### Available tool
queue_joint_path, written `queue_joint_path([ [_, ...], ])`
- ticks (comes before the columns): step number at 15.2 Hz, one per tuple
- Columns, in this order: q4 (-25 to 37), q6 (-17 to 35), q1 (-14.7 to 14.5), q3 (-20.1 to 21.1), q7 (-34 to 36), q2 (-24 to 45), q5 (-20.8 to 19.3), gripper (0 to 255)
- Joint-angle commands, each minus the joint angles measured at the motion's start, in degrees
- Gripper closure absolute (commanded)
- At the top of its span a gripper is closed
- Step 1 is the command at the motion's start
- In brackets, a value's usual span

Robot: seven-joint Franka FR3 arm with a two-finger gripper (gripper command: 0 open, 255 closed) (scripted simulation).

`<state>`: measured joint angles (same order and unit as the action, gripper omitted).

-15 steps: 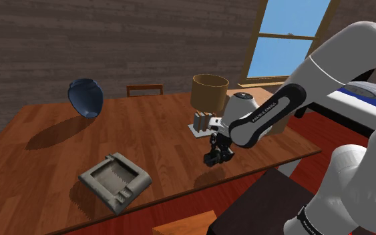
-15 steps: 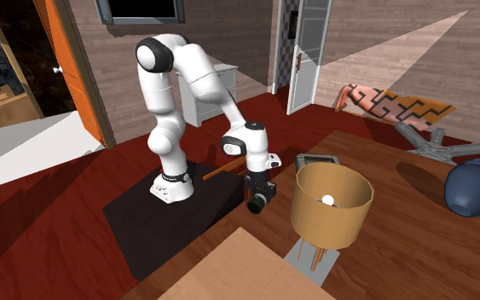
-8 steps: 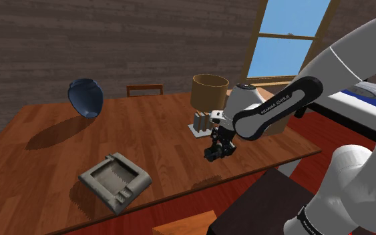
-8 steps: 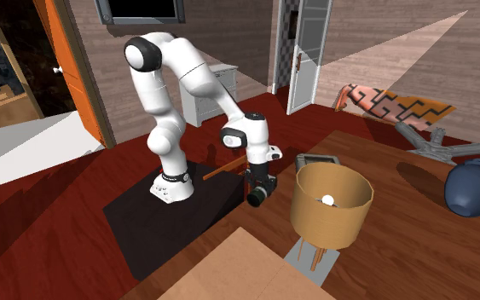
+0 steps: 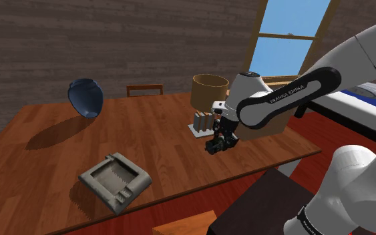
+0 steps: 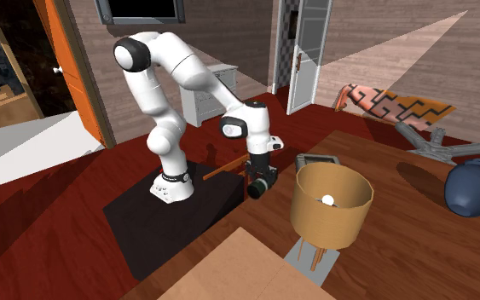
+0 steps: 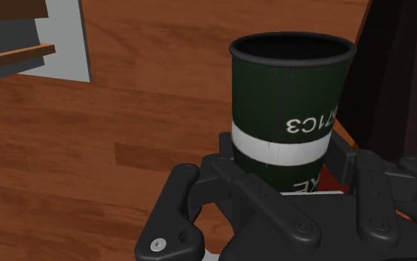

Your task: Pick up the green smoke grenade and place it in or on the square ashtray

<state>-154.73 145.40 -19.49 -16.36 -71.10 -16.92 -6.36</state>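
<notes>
One arm, elbow high; gripper point(image 5: 220, 144) clasps green smoke grenade point(image 7: 288, 96) near table point(image 5: 53, 133) edge; square ashtray point(image 5: 115, 180) at 8 o'clock, open wood between.

The arm point(image 5: 280, 103) bends forward, fingers point(image 7: 199, 189) clasping the grenade point(image 7: 288, 96).

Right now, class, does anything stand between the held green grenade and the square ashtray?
Nothing visible does. The gripper clasps the green grenade above the table, and bare wood lies between it and the grey square ashtray.
</notes>
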Motion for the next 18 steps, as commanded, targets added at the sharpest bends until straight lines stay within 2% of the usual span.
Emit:
queue_joint_path([
  [1, 0.2, -1.4, 0.1, 0.2, 0.3, -1.2, -0.3, 255],
  [9, 10.8, -1.6, -5.8, 6.5, 9.0, 9.6, 3.6, 255],
  [18, 27.2, -5.1, -10.5, 11.3, 17.8, 22.8, 4.7, 255],
])
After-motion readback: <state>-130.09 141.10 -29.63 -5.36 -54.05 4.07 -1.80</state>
